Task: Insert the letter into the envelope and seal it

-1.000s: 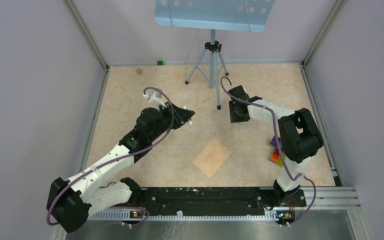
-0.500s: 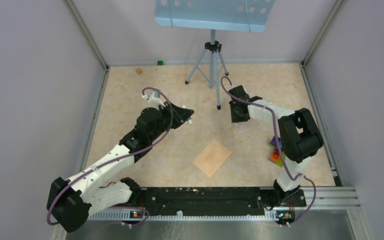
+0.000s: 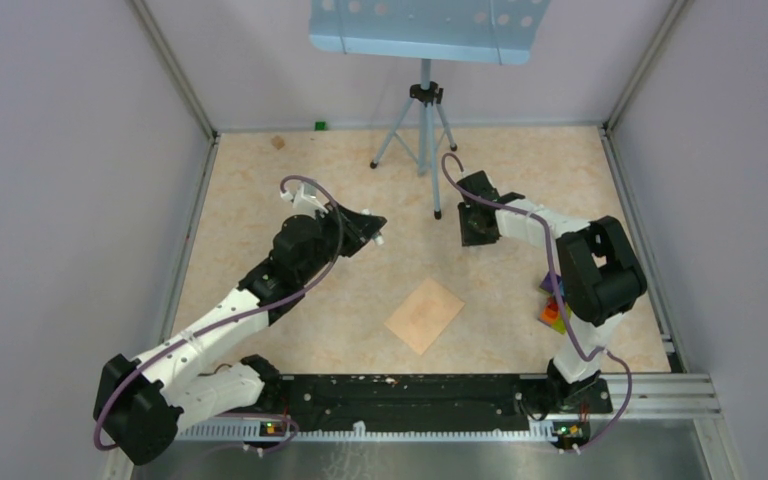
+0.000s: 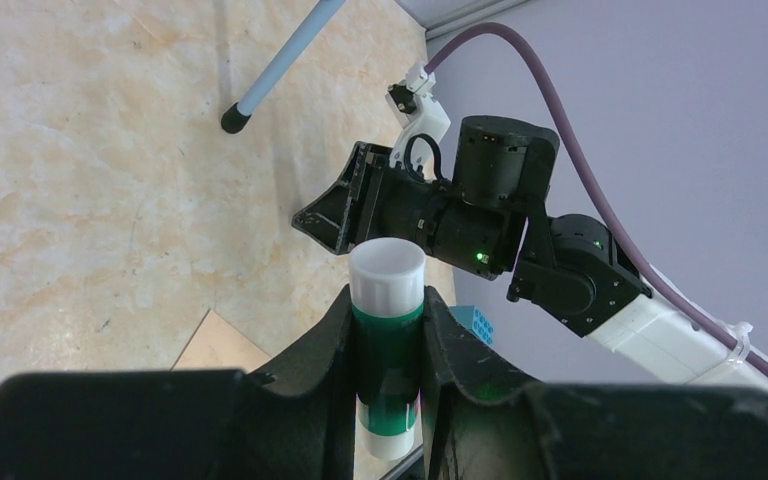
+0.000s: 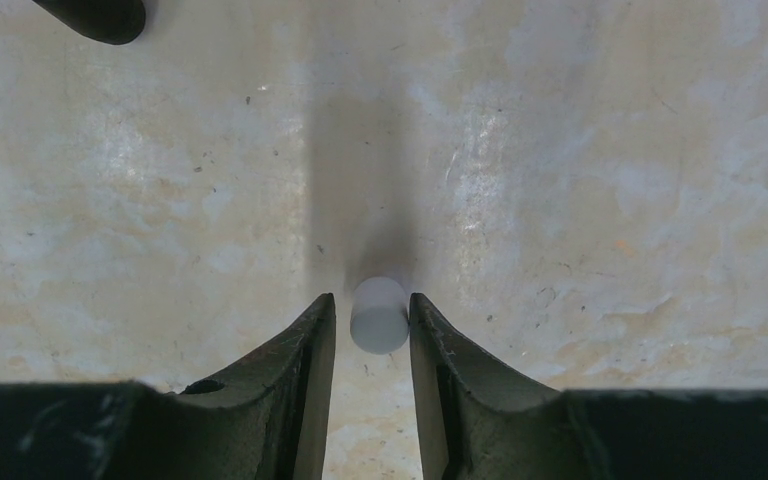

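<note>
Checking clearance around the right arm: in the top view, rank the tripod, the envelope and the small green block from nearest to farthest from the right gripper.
1. Tripod: its near foot stands just left of the right gripper.
2. Envelope: toward the arm bases, slightly left.
3. Green block: against the far wall, well left.

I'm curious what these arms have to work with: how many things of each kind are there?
Envelope: 1
Glue stick, in left gripper: 1
White cap, in right gripper: 1
Tripod stand: 1
Small green bit: 1
Colourful item, half hidden: 1
Total: 6
</note>
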### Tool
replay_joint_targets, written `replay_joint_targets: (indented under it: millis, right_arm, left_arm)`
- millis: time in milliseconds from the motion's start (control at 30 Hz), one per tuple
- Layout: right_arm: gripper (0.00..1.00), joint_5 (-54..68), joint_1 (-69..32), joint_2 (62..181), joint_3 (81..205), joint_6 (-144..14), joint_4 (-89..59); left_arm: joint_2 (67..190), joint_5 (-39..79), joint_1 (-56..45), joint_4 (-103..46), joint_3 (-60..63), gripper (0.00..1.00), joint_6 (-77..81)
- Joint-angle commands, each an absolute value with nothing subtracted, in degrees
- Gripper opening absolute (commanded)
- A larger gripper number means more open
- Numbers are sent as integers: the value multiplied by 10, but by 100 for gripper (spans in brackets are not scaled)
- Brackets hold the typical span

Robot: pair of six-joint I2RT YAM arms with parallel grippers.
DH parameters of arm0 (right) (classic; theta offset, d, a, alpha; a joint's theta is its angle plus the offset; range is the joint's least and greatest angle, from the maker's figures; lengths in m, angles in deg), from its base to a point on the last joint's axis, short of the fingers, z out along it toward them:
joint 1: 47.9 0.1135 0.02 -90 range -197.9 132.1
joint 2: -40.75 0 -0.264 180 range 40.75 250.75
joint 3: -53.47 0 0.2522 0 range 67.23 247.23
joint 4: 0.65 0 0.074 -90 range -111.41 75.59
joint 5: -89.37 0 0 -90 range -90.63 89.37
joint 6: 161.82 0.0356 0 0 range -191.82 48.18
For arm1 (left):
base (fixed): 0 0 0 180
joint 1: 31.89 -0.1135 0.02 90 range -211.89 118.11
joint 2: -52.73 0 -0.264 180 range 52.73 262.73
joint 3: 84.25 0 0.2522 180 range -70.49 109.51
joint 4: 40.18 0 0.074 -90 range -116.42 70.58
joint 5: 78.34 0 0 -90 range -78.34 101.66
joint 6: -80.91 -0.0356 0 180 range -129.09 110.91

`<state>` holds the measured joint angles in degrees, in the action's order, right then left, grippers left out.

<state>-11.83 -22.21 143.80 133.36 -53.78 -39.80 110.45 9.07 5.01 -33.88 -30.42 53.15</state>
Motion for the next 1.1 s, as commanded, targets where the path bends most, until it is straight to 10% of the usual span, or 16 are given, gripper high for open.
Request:
replay_joint_targets:
  millis: [0,267,467,1067]
  right_arm:
    - [32,-116,-227,1431,1341,-539,-401]
    - [27,-114,-227,1435,1340,-539,-403]
    - [1,-91,-225,1398,1341,-531,-403]
    - [0,70,-120,1072,1255,-379,-82]
  left_arm:
    - [1098,80,48,-361,-301,0,544]
    - [1091,67,48,-356,-307,0,557]
    - [1088,49,48,-357,-310,0,609]
    - [1127,-40,46,-602,-351,0,903]
